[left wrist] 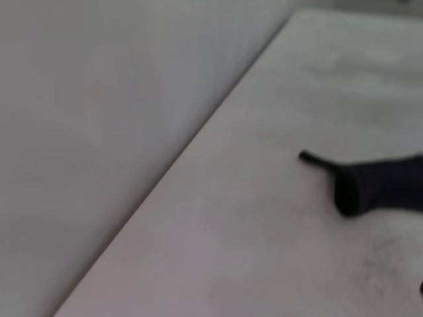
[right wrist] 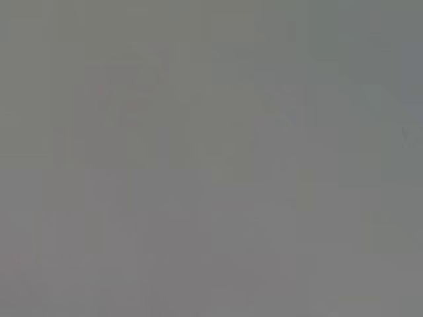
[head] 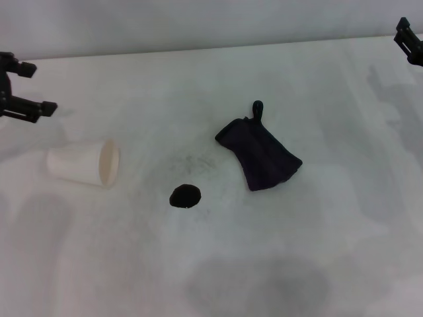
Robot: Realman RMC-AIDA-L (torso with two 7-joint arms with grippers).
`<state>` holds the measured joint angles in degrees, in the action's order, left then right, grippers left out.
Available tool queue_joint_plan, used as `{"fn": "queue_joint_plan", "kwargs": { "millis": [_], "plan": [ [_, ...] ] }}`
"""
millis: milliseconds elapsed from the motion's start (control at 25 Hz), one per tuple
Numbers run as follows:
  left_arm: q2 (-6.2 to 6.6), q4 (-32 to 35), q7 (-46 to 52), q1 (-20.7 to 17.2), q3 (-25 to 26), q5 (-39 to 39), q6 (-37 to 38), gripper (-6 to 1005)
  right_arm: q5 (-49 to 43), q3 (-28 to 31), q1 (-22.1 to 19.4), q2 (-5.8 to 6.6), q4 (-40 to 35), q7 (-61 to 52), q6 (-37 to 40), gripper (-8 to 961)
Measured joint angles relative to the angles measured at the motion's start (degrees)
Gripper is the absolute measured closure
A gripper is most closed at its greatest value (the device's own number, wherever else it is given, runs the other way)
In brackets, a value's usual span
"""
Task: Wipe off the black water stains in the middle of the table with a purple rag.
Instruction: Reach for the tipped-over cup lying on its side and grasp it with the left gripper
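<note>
The purple rag point(head: 261, 155) lies crumpled on the white table point(head: 317, 251), right of centre, with its small loop point(head: 258, 107) pointing to the far side. The black water stain point(head: 186, 196) is a small glossy blot near the middle, a short way to the left of the rag and nearer to me, apart from it. My left gripper point(head: 36, 86) hangs open and empty at the far left edge, well away from both. My right gripper point(head: 410, 39) shows only partly at the top right corner. The left wrist view shows the rag point(left wrist: 383, 188) and its loop point(left wrist: 314, 160).
A white paper cup point(head: 86, 163) lies on its side at the left, its mouth facing the stain. Faint grey speckles point(head: 192, 162) mark the table between the cup and the rag. The right wrist view shows only plain grey.
</note>
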<state>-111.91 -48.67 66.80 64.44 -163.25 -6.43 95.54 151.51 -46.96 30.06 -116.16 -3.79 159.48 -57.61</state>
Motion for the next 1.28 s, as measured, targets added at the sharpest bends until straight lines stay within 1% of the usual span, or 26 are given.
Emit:
{"fn": "queue_joint_plan", "kwargs": {
  "millis": [40, 120, 200, 360, 440, 600, 640, 760, 880, 1080, 1280],
  "plan": [
    [-0.33, -1.64, -1.90, 0.66, 0.02, -0.74, -0.08, 116, 0.12, 0.09, 0.30, 0.01, 0.01, -0.13, 1.23, 122],
    [-0.46, -2.23, -2.89, 0.95, 0.02, -0.90, -0.11, 116, 0.15, 0.11, 0.53, 0.02, 0.01, -0.34, 1.87, 123],
    [-0.91, -3.65, -5.88, 1.43, 0.04, -1.49, -0.28, 117, 0.16, 0.12, 0.87, 0.07, 0.02, -1.01, 2.70, 124],
    [-2.42, -7.83, -10.96, 2.65, 0.00, -3.36, -1.38, 117, 0.23, 0.26, 1.05, 0.12, -0.20, -1.63, 3.03, 125],
    [-3.49, -10.36, -14.23, 3.32, -0.02, -4.50, -1.47, 117, 0.27, 1.23, 1.22, 0.13, -0.24, -1.65, 3.03, 126],
    [-6.25, -16.31, -20.33, 5.77, -0.05, -8.49, -1.08, 118, 0.29, 5.39, 1.92, 0.10, 0.08, -5.04, 3.28, 128],
    [-6.53, -16.63, -21.35, 6.37, -0.05, -9.78, -1.06, 118, 0.29, 5.94, 2.08, 0.09, 0.10, -6.41, 3.36, 128],
    [-6.80, -16.32, -23.04, 7.29, -0.06, -12.62, -1.19, 118, 0.29, 6.36, 2.64, 0.17, 0.03, -8.70, 3.43, 129],
    [-6.92, -15.63, -24.85, 7.49, -0.02, -12.95, -1.22, 118, 0.29, 7.20, 3.41, 0.23, -0.19, -8.89, 4.13, 130],
    [-7.07, -11.86, -27.39, 7.38, 0.03, -13.03, -2.11, 119, 0.29, 7.61, 4.82, 0.25, -0.55, -8.93, 6.59, 132],
    [-7.10, -7.08, -28.04, 8.31, 0.03, -14.74, -3.28, 119, 0.41, 8.30, 6.14, 0.38, -0.64, -8.95, 8.64, 134]
  ]
}}
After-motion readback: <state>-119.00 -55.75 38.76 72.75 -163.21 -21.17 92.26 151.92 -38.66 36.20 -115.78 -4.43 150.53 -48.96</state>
